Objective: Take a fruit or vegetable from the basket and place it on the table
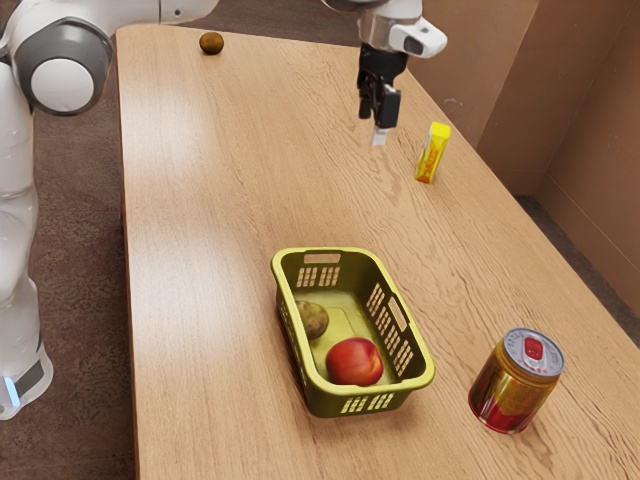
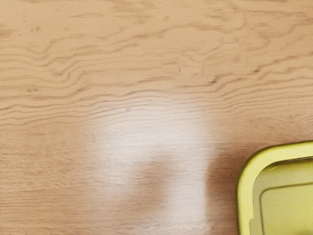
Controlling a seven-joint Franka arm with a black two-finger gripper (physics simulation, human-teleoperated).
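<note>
High over the table, my gripper hangs near the yellow upright pack, apart from the basket. The olive-green basket stands on the near half of the tabletop in the exterior view. Inside it, a red peach-like fruit lies close to the near end, with a mottled green-brown fruit beside it, partly hidden by the basket wall. In the wrist view, a rounded corner of the basket's yellow-green rim appears beside bare wood.
A gold and red can stands to the exterior view's right of the basket. The yellow pack is near the table's far-right edge. A small brown round object rests at the far end of the tabletop.
</note>
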